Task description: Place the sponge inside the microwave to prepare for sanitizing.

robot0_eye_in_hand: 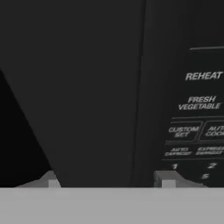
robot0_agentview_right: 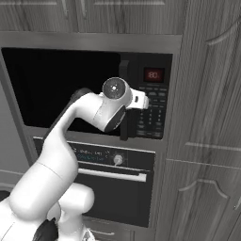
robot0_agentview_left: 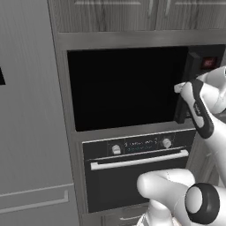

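- My hand [robot0_eye_in_hand: 107, 178] was up at the microwave [robot0_agentview_left: 128, 88], at the right edge of its door, where the door meets the button panel [robot0_agentview_right: 153, 110].
- Hand view: two finger tips [robot0_eye_in_hand: 166, 178] stood apart at the bottom, with the dark vertical handle strip [robot0_eye_in_hand: 139, 87] of the door running up between them. Couldn't tell whether the fingers touched it or were only straddling it.
- Same view, right side: panel labels were readable – REHEAT, FRESH VEGETABLE, CUSTOM SET, number keys below.
- Right base view: wrist pointed into the handle [robot0_agentview_right: 124, 101], red display [robot0_agentview_right: 153, 74] lit just above and to the right of it.
- Left base view: forearm came in from the right and ended at the door's right edge; the handle there stood slightly forward of the front, so the door looked cracked open at most. Window was dark, inside not readable.
- Microwave sat in a wood cabinet [robot0_agentview_right: 202, 141] column, directly above the oven [robot0_agentview_left: 137, 176] with its two knobs and silver bar handle [robot0_agentview_left: 139, 160].
- Sponge: couldn't locate it from these views; nothing between my fingers but the handle strip.
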Available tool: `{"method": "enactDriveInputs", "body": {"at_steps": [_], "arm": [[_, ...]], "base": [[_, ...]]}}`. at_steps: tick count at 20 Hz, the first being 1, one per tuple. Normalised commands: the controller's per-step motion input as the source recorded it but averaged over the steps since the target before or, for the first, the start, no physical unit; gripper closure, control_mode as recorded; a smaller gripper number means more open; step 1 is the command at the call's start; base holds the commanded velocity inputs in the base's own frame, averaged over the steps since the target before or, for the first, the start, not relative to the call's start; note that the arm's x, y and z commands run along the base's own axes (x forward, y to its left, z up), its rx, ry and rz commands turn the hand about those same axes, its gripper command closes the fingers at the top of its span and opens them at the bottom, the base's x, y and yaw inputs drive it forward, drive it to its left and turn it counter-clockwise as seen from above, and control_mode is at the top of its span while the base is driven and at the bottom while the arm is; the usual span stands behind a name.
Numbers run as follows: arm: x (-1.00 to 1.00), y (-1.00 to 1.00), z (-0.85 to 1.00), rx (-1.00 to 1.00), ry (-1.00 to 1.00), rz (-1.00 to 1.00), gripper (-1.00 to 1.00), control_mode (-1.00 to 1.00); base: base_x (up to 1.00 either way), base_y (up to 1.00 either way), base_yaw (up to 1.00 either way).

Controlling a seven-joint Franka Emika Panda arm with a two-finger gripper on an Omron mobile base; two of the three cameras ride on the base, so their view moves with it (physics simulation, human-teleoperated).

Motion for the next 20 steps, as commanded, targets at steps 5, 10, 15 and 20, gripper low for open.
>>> {"method": "enactDriveInputs", "body": {"at_steps": [5, 10, 15, 20], "arm": [[0.0, 0.0, 0.0, 0.0, -0.1, 0.0, 1.0, -1.0], [-0.25, 0.01, 0.0, 0.0, -0.02, -0.01, 1.0, -1.0], [-0.61, 0.0, -0.02, 0.0, -0.1, 0.0, 1.0, -1.0], [-0.38, 0.07, -0.19, -0.01, -0.01, 0.0, 1.0, -1.0]], "base": [[0.0, 0.0, 0.0], [0.0, 0.0, 0.0], [0.0, 0.0, 0.0], [0.0, 0.0, 0.0]]}}
